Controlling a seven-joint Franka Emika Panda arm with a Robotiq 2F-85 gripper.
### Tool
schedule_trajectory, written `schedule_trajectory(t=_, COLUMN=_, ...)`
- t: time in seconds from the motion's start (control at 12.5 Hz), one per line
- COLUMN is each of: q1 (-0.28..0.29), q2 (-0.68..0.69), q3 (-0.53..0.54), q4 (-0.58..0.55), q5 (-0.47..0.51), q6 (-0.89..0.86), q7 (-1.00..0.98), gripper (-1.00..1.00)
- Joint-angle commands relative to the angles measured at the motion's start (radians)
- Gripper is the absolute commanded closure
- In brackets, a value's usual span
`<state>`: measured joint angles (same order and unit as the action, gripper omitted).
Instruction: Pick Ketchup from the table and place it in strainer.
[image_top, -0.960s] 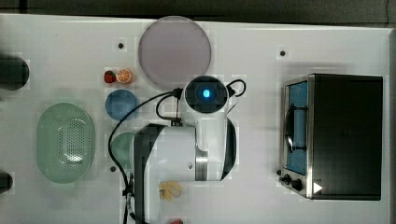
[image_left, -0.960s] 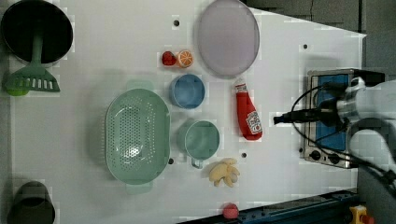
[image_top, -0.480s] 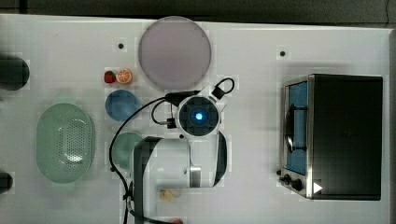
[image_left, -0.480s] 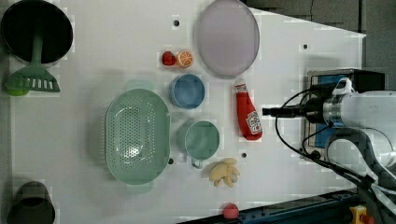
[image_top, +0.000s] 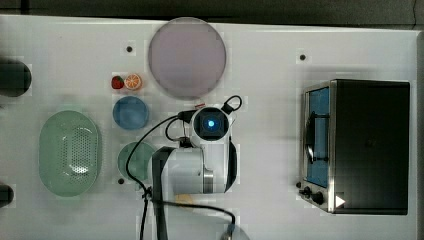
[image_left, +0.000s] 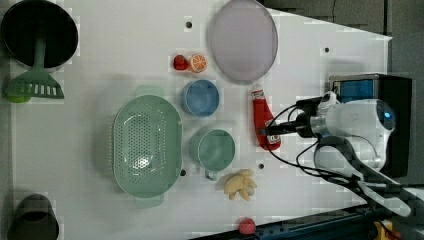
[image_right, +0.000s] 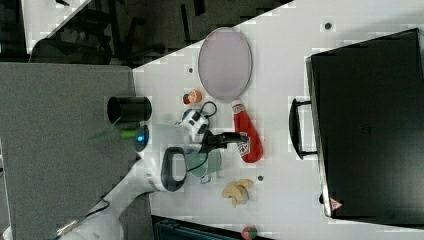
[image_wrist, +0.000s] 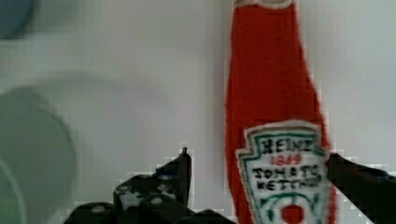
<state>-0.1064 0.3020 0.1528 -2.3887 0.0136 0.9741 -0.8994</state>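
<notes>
Arm now lowered over mid-bench (image_left: 100, 120). Claw (image_wrist: 259, 186) spread wide, straddling the Ketchup (image_left: 263, 120), which lies flat between bowls and oven, ungripped. Strainer (image_left: 146, 145) empty; closing comes next.

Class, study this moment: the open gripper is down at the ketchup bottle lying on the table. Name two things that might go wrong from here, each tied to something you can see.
1. In the wrist view the Ketchup sits off-centre between the open fingers of the gripper, close to one; closing may push or roll the bottle rather than clamp it.
2. The green bowl and blue bowl stand between bottle and strainer; a low carry might clip them.
</notes>
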Motion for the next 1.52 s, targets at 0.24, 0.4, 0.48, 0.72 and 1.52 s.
schedule_trajectory(t=0.24, q1=-0.006, q2=0.062, q3=-0.015, q4=0.004, q5=-0.003, q6=0.097, q7=-0.037, gripper=-1.00)
schedule_trajectory(t=0.4, q1=-0.006, q2=0.063, q3=-0.016, q4=0.003, q5=-0.003, q6=0.097, q7=-0.037, gripper=-0.68)
schedule_trajectory(t=0.48, q1=-0.006, q2=0.062, q3=-0.017, q4=0.005, q5=-0.003, q6=0.097, q7=-0.037, gripper=-0.43)
schedule_trajectory(t=0.72, q1=-0.006, q2=0.021, q3=-0.014, q4=0.024, q5=-0.003, q6=0.077, q7=-0.035, gripper=-0.24)
schedule_trajectory(t=1.52, q1=0.008, q2=-0.347, q3=0.053, q4=0.272, q5=0.008, q6=-0.634, q7=0.112, gripper=-0.24)
